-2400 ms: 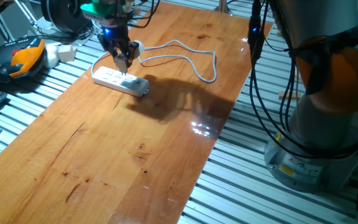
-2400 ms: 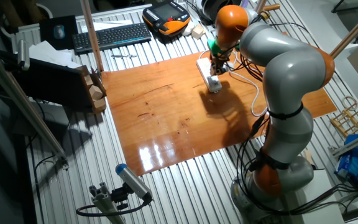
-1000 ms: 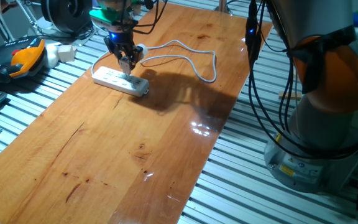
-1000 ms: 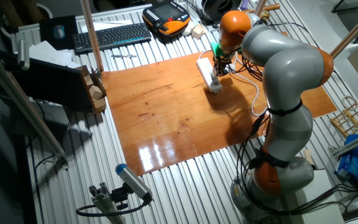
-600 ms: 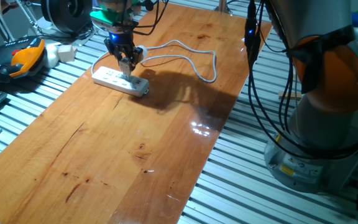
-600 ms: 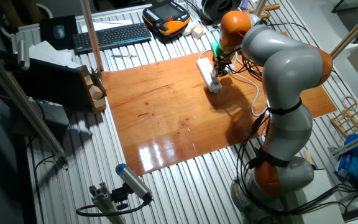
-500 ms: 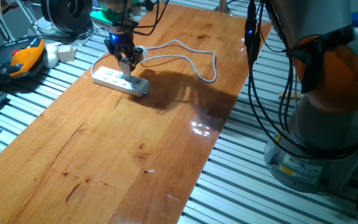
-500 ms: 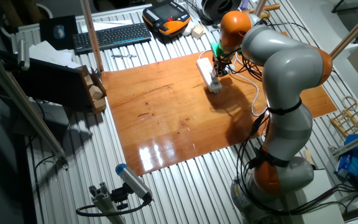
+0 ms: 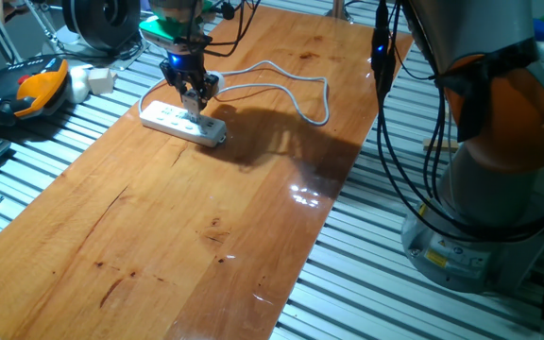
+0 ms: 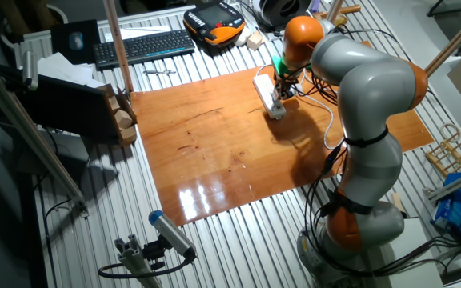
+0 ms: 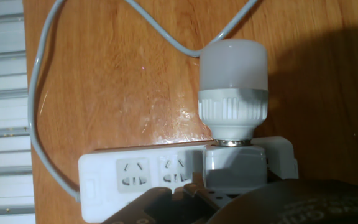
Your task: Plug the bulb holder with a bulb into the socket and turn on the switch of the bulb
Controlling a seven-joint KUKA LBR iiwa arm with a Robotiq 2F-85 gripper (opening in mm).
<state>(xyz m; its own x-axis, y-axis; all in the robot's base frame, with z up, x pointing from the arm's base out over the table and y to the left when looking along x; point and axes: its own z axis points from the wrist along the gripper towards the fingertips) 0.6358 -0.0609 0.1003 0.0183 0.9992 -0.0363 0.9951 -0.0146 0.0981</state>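
Note:
The socket (image 9: pixel 179 120) is a long white power strip at the far left of the wooden board, with its white cable (image 9: pixel 296 91) looping to the right. My gripper (image 9: pixel 193 100) stands right over the strip (image 10: pixel 270 98), shut on the bulb holder. In the hand view the white boxy bulb holder (image 11: pixel 235 168) sits against the strip (image 11: pixel 126 174) at its right end. The stubby white bulb (image 11: pixel 232 68) sticks out sideways over the wood. Dark parts of my hand cover the holder's lower edge. The switch is hidden.
An orange and black pendant (image 9: pixel 34 89) and a white adapter block (image 9: pixel 95 79) lie on the slatted bench left of the board. A keyboard (image 10: pixel 144 46) lies in front. The arm's base (image 9: pixel 484 198) and hanging black cables (image 9: pixel 390 113) stand at the right.
Since 2.4 s ago my gripper has lowered the bulb holder onto the strip. Over the last second it has barely moved.

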